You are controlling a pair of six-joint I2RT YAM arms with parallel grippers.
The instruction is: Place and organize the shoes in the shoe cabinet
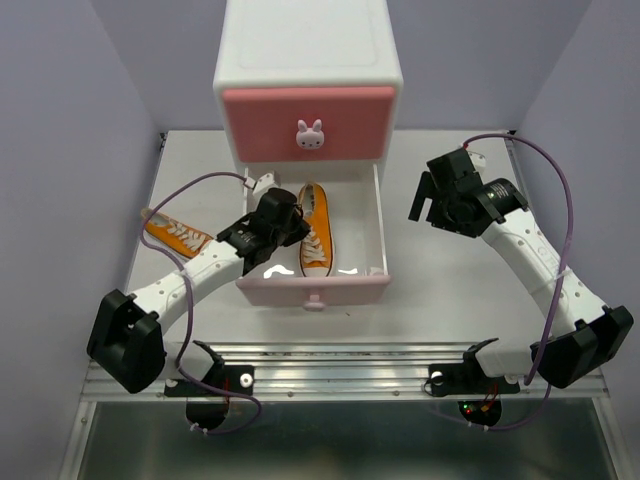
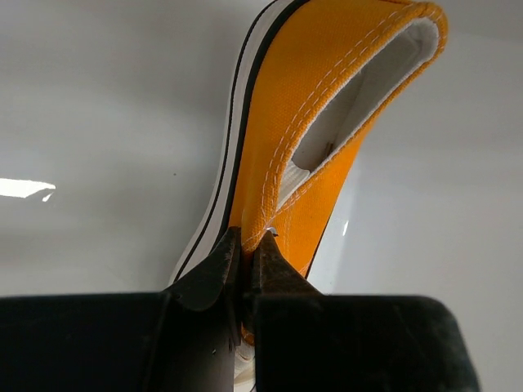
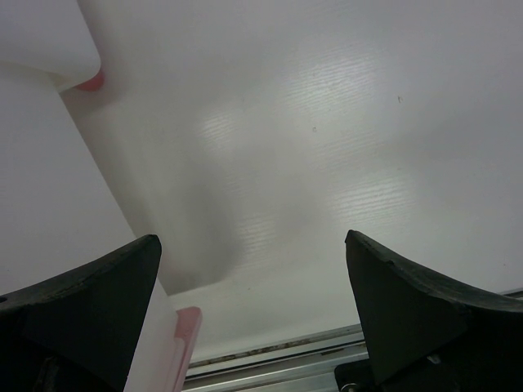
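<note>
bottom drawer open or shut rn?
Open. The pale pink drawer is pulled forward out of the cabinet; an orange shoe shows within its walls.

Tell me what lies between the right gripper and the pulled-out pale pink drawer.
Nothing: only bare grey tabletop separates the open right gripper from the pale pink drawer's right wall, as the top external view shows.

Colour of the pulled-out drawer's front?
Pale pink. The drawer front shows best in the top external view.
</note>
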